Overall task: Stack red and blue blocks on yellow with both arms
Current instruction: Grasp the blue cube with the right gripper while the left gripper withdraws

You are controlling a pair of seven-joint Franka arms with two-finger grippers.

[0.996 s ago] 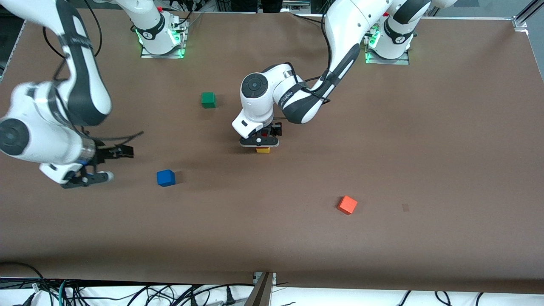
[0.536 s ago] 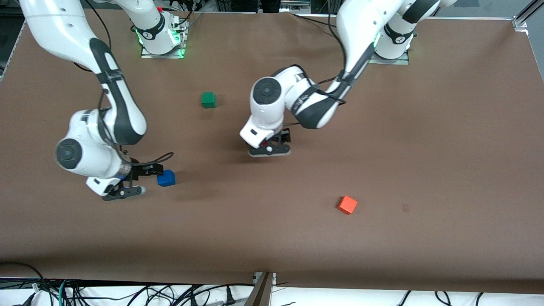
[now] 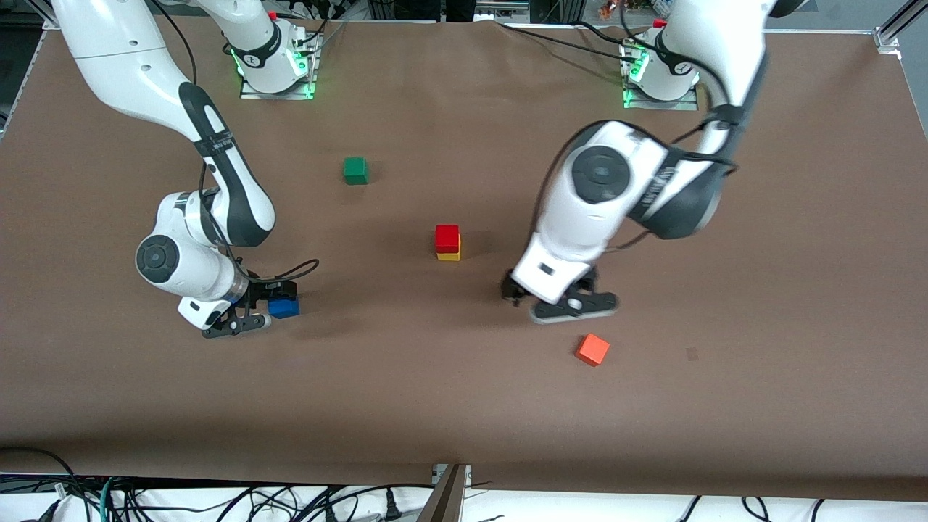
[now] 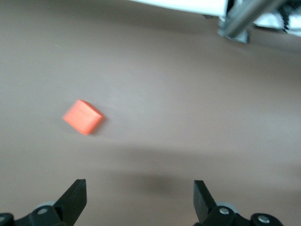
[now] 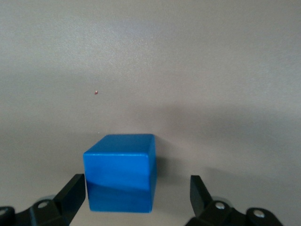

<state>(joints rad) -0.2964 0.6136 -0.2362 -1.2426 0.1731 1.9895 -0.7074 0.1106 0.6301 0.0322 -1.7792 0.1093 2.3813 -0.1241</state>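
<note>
The red block (image 3: 447,237) sits on top of the yellow block (image 3: 449,254) in the middle of the table, with no gripper touching them. The blue block (image 3: 285,308) (image 5: 120,172) rests on the table toward the right arm's end. My right gripper (image 3: 267,307) (image 5: 136,188) is low around it, open, one finger close beside the block and a gap at the other. My left gripper (image 3: 557,303) (image 4: 139,195) hangs open and empty over bare table between the stack and the orange cube.
An orange cube (image 3: 592,349) (image 4: 83,117) lies nearer the front camera than the left gripper. A green cube (image 3: 355,170) stands farther from the camera, between the stack and the right arm's base. The brown table (image 3: 761,290) stretches wide toward the left arm's end.
The left gripper has let go of the red block on the yellow one, risen and swung off toward the orange cube. The right gripper has come in and settled around the blue block.
</note>
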